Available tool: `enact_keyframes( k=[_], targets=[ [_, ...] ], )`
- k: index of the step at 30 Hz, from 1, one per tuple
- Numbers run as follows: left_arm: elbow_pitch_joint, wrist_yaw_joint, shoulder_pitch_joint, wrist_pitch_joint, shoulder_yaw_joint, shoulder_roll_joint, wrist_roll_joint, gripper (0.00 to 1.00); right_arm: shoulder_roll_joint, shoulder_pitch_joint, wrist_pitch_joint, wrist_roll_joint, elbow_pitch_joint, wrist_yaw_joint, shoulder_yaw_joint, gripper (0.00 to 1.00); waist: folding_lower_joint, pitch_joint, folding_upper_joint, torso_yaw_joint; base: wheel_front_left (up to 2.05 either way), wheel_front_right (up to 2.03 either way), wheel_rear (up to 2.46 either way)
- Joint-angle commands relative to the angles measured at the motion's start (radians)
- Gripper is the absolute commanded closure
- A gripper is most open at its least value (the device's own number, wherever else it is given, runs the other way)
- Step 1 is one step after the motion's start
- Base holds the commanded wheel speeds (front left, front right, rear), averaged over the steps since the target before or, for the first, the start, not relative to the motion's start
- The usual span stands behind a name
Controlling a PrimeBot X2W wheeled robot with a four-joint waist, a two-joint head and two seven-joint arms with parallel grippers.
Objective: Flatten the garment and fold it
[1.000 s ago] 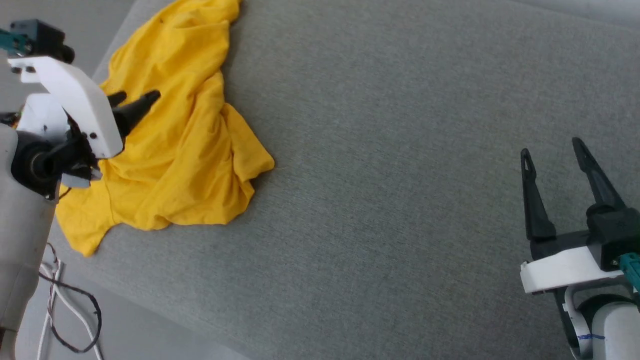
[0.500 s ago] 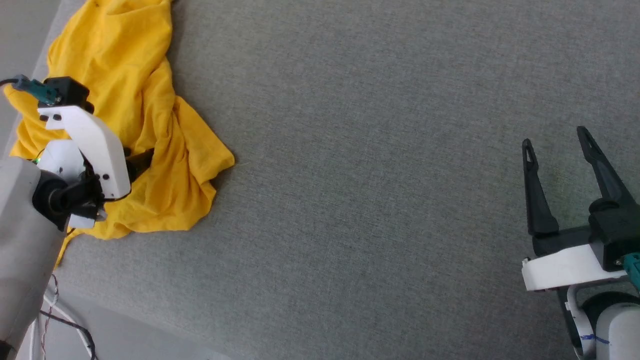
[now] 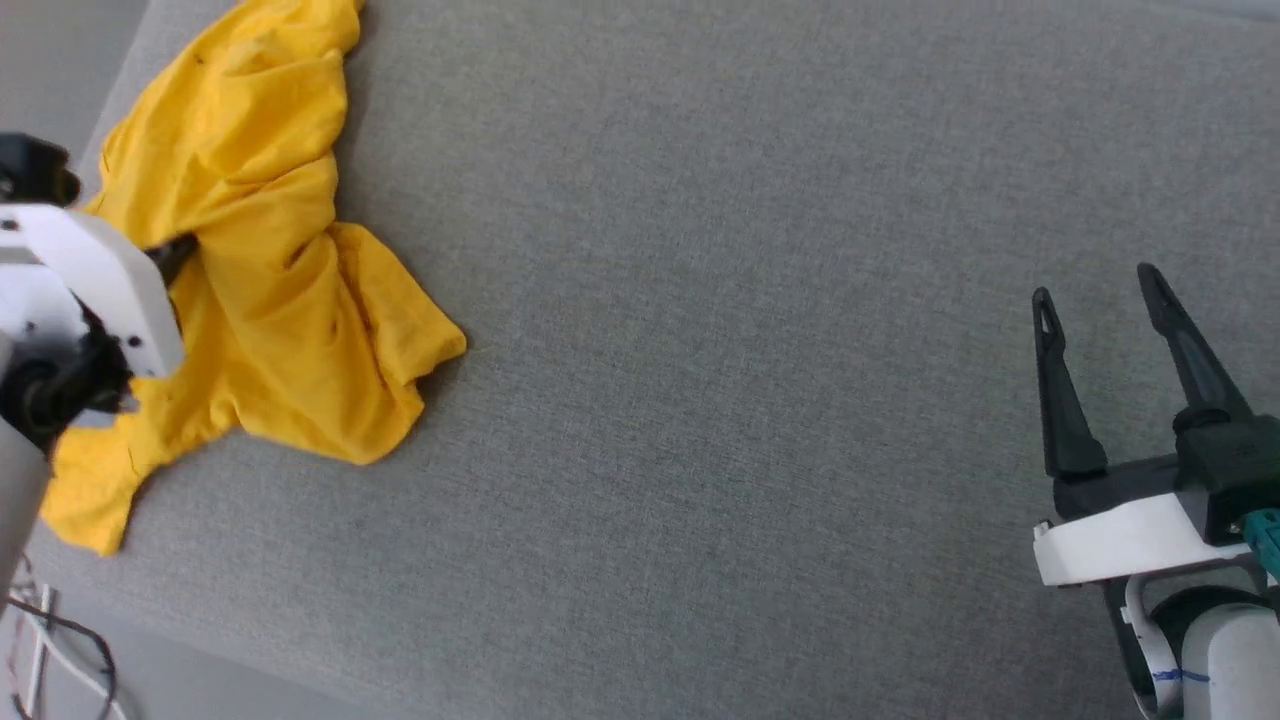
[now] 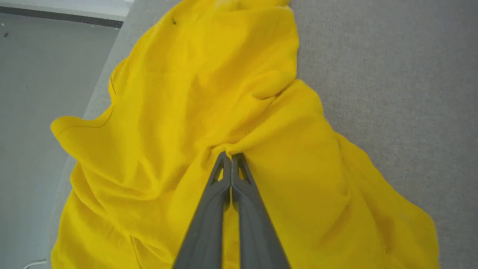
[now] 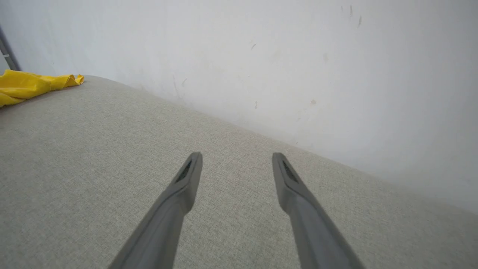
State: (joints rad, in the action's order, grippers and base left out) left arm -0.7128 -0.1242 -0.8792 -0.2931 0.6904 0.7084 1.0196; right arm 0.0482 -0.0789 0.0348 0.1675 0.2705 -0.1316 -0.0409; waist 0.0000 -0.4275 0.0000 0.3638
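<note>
One grey fabric surface (image 3: 760,400) spreads wide, with one pale wall (image 5: 298,56) at its far edge and grey floor (image 4: 33,112) off its left side; one yellow garment (image 3: 270,290) lies crumpled at the surface's far left, reaching past the left edge; of two grippers, the left gripper (image 4: 230,158) has its fingers pressed together, pinching a ridge of the garment; the right gripper (image 3: 1097,283) hovers near right, well apart from the garment, jaws wide and holding nothing; a few thin cables (image 3: 60,640) lie near left.
</note>
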Motion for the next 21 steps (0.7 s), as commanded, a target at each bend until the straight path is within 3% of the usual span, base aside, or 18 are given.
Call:
enact_keyframes(
  k=[1, 11, 16, 21],
  targets=[
    [0.002, -0.006, -0.031, 0.026, 0.005, 0.012, -0.012, 1.00, 0.002, 0.000, 0.014, -0.016, -0.012, 0.001, -0.003, 0.00, 0.0000, 0.059, 0.0000, -0.013, 0.00, 0.00, 0.00],
    [0.119, -0.006, -0.227, 0.114, 0.019, 0.080, -0.075, 1.00, 0.002, 0.039, 0.113, -0.119, -0.112, 0.001, -0.036, 0.00, 0.0000, 0.222, 0.0000, -0.037, 0.00, 0.00, 0.00],
    [0.193, 0.015, -0.354, 0.107, 0.021, 0.072, -0.135, 1.00, 0.002, 0.063, 0.155, -0.162, -0.157, 0.001, -0.053, 0.00, 0.0000, 0.283, 0.0000, -0.064, 0.00, 0.00, 0.00],
    [0.275, 0.050, -0.460, 0.076, 0.016, 0.017, -0.150, 1.00, 0.002, 0.078, 0.184, -0.193, -0.185, 0.001, -0.077, 0.00, 0.0000, 0.325, 0.0000, -0.101, 0.00, 0.00, 0.00]
  ],
)
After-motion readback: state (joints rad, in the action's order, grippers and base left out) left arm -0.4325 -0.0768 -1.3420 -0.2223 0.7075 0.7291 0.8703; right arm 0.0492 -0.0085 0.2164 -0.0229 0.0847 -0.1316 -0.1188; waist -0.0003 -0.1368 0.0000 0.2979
